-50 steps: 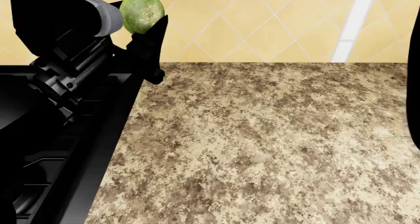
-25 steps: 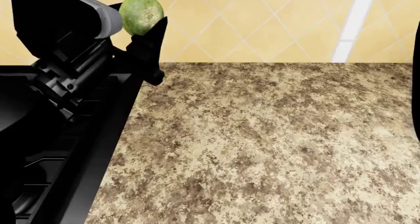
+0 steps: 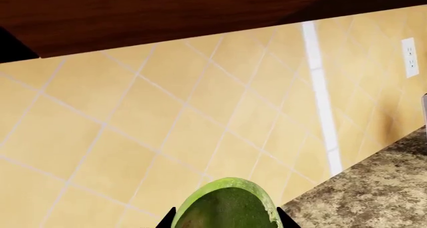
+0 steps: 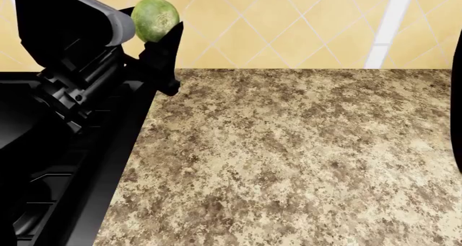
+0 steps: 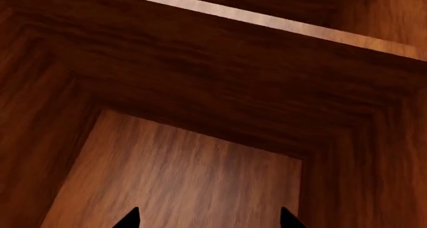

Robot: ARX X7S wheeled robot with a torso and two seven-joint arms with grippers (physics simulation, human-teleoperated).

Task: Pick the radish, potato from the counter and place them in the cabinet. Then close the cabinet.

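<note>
One radish is filling the six o'clock edge of the left wrist view, pinched between the two dark fingertips of the left gripper, which is closed around it and carrying it clear of any surface. Beyond it the tiled wall is spreading across the picture, the brown underside of the cabinet is running along twelve o'clock, and a corner of the counter is showing at four o'clock. The cabinet therefore is lying ahead of and above the held radish, so the coming move is, by this reading, an upward one; the cabinet's opening is not showing in this view.

Turning to the head view, the radish is sitting at eleven o'clock in the left gripper, raised well above the counter and in front of the wall. Its long axis looks roughly upright, though the fingers are hiding its lower part. No potato is appearing anywhere on the visible stone. A dark sliver of the right arm is cutting the three o'clock edge.

Moving to the right wrist view, the right gripper is showing two fingertips set well apart with nothing between them, so it is standing wide and empty. It is facing brown wooden panelling, seemingly a cabinet face or interior; which one cannot be told, and no contents are appearing there.
</note>
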